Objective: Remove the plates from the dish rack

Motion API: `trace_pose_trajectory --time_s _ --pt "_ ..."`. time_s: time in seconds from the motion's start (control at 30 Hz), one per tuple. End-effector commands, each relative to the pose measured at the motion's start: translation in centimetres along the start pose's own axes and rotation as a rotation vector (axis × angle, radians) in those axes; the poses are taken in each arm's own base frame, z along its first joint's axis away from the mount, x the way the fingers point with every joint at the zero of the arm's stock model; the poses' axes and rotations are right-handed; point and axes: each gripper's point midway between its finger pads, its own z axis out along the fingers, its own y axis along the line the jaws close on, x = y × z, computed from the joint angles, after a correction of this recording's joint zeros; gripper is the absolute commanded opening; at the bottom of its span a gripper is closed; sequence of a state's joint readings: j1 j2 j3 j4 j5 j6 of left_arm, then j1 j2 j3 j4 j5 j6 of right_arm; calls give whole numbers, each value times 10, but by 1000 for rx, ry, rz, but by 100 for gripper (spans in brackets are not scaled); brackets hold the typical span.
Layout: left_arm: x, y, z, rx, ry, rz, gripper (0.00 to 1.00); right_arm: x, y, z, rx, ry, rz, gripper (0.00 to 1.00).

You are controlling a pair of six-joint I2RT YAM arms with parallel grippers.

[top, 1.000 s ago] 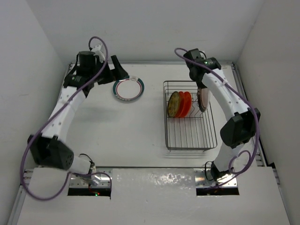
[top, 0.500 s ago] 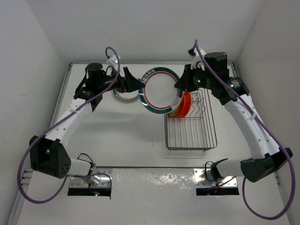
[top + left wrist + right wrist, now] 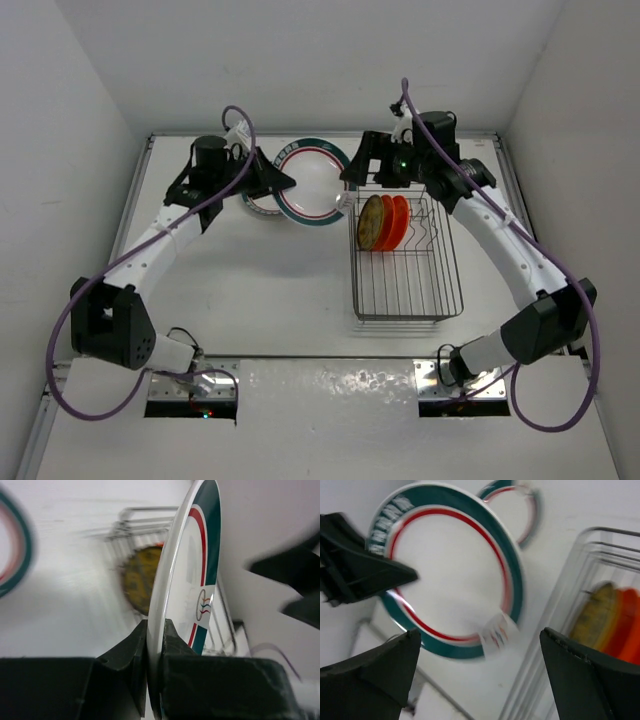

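The large white plate with the green-and-red rim (image 3: 315,183) hangs upright in the air between the two arms. My left gripper (image 3: 288,182) (image 3: 155,626) is shut on its left edge, the rim (image 3: 202,555) pinched between both fingers. My right gripper (image 3: 352,172) (image 3: 480,632) stands open just right of that plate (image 3: 445,565), touching nothing. The dish rack (image 3: 440,290) (image 3: 600,545) holds a yellow patterned plate and two orange-red plates (image 3: 397,220) (image 3: 626,622) on edge. Another white plate with a green-and-red rim (image 3: 258,203) (image 3: 512,502) lies flat on the table.
White walls close in the table on the left, back and right. The rack (image 3: 145,525) sits right of centre, with bare wire slots in its near half. The plate on the table is partly hidden behind the left gripper.
The right gripper lifted the large plate out of the rack and carried it left. The left gripper shut on its edge, and the right gripper opened and let go.
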State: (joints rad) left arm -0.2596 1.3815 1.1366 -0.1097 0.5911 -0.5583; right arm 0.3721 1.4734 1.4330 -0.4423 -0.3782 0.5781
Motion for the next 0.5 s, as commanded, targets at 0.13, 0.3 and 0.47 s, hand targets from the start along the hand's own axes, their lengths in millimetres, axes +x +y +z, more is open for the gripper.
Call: trace_pose_trajectory --time_s 0.13,0.3,0.47 --pt "-69 160 11 -469 -187 -284 0 -16 -90 -70 625 -78 -94 99" --pt "-76 218 57 -491 -58 -350 0 -1 -105 -93 707 -50 -170 99" --pt "-63 246 71 -542 10 -389 43 18 -127 -101 785 34 -210 99"
